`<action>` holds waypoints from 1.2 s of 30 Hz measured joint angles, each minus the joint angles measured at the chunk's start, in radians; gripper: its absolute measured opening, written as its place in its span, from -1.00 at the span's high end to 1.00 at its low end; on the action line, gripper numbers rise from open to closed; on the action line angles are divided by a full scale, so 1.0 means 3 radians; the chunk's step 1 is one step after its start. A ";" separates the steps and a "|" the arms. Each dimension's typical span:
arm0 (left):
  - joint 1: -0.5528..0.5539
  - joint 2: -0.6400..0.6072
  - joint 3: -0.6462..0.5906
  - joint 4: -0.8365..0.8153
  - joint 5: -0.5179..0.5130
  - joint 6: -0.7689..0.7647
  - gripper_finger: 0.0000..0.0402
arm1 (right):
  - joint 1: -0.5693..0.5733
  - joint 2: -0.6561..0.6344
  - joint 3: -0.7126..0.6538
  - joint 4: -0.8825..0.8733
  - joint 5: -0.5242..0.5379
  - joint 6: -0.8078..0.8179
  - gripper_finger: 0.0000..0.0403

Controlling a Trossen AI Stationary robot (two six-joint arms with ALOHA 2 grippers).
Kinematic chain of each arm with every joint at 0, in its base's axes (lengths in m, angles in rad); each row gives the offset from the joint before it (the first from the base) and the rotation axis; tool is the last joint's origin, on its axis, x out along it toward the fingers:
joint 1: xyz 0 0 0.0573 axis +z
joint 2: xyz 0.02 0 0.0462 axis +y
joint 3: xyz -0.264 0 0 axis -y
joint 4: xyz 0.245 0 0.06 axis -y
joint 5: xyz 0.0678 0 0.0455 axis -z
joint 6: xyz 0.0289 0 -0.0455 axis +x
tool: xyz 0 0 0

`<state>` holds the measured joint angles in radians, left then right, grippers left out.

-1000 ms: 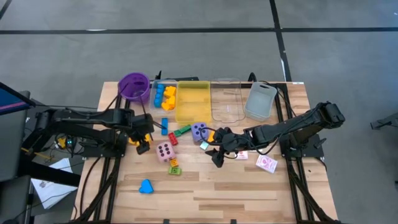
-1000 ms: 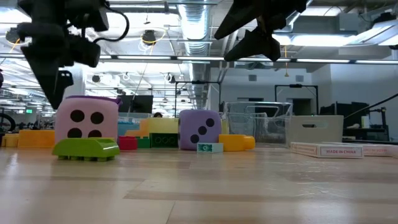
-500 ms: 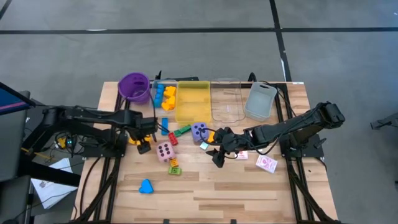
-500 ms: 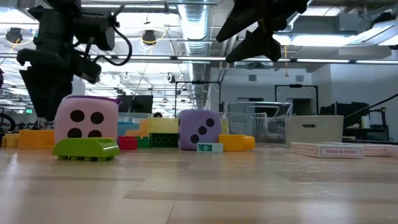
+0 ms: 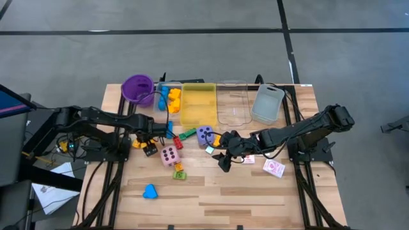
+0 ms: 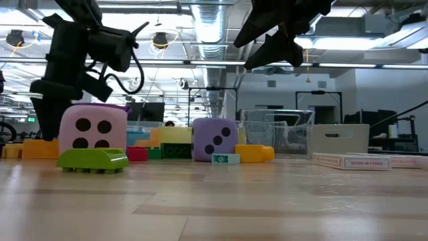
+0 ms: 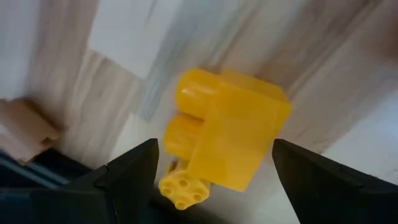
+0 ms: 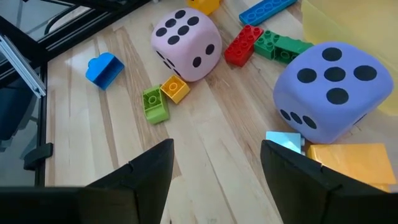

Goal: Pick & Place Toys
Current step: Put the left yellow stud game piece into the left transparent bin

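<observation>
The left end effector (image 5: 148, 145) sits low over the left part of the desk (image 5: 255, 198), just left of the pink die (image 5: 169, 154). Its 2 fingers (image 7: 127, 171) stand apart with a yellow building block (image 7: 224, 134) lying on the wood between them — the fingers are open and not pressing the block.

The right end effector (image 5: 223, 161) hangs above the middle of the desk, just right of the purple die (image 5: 204, 135). Its 2 fingers (image 8: 152, 165) are spread and nothing is between them.

The pink die shows 6 pips on top, and in front of it a green block (image 5: 179, 174) and a small orange block (image 5: 178, 167) lie touching each other. A blue block (image 5: 149, 191) lies alone, well apart toward the front left. Between the 2 dice a red block (image 8: 247, 43) and a dark green block (image 8: 280, 46) lie end to end, with a flat blue piece (image 8: 267, 9) beyond them. A small pale blue tile (image 8: 285, 140) and an orange-yellow block (image 8: 348, 158) touch the purple die's base.

Red-patterned cards (image 5: 274, 168) lie on the right part of the desk, under the right arm. Along the far edge stand a purple cup (image 5: 137, 89), a small tray holding blue and yellow blocks (image 5: 169, 97), a yellow tray (image 5: 199, 105), a clear tray (image 5: 232, 102) and a grey tray (image 5: 268, 104).
</observation>
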<state>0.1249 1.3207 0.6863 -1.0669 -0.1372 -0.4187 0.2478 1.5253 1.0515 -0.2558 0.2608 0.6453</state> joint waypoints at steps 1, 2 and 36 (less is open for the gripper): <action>0.0000 0.0009 -0.0002 0.0030 -0.0037 -0.0007 -0.52 | 0.0000 0.0001 0.0000 0.0000 0.0001 0.0000 -0.17; 0.0000 0.0008 -0.0003 0.0050 -0.0073 -0.0012 -0.52 | 0.0000 0.0001 0.0000 -0.0004 0.0001 -0.0003 -0.17; 0.0212 0.0131 -0.0031 0.0306 -0.0125 -0.0029 -0.52 | 0.0070 0.0003 0.0000 -0.0018 0.0001 0.0031 -0.17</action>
<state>0.1885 1.3600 0.6769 -0.9752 -0.1748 -0.4273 0.2687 1.5261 1.0515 -0.2611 0.2611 0.6544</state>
